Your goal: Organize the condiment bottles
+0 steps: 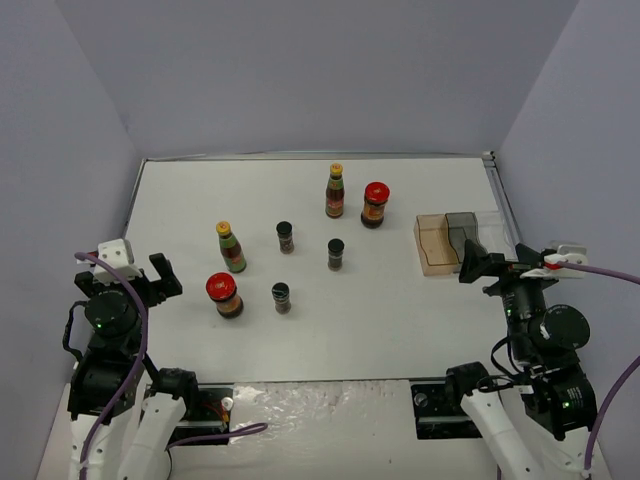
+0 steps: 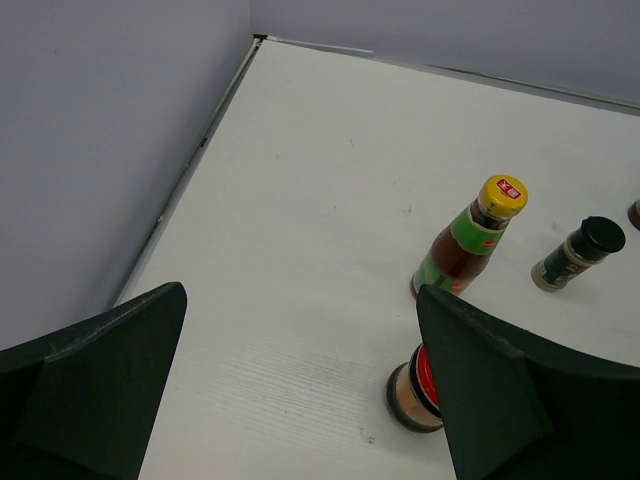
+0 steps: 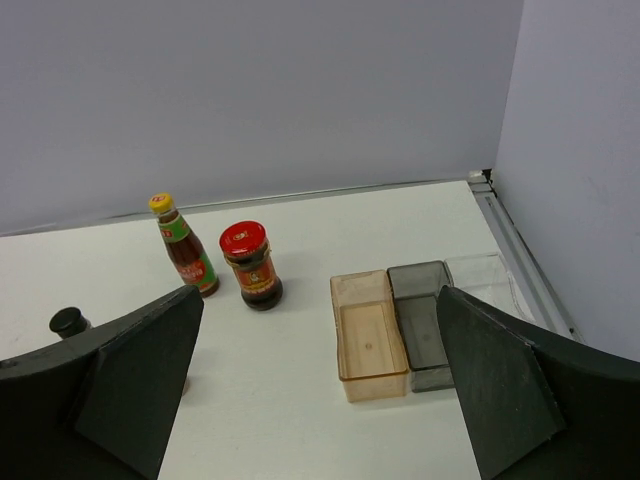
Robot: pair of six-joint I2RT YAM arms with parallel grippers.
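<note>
Count on the counter (image 1: 400,310): two tall yellow-capped bottles (image 1: 231,247) (image 1: 335,191), two red-lidded jars (image 1: 224,295) (image 1: 375,204), three black-capped shakers (image 1: 285,237) (image 1: 336,254) (image 1: 281,298), seven in all. Three separate bins sit side by side to their right near the counter edge; the clear end bin is hard to make out. In the left wrist view the near jar is half hidden behind a finger. All seven stand upright mid-counter, long axes vertical, caps up, none touching. Left end effector (image 2: 300,295) is spread wide, holding nothing. Right end effector (image 3: 318,295) is likewise wide and empty.
</note>
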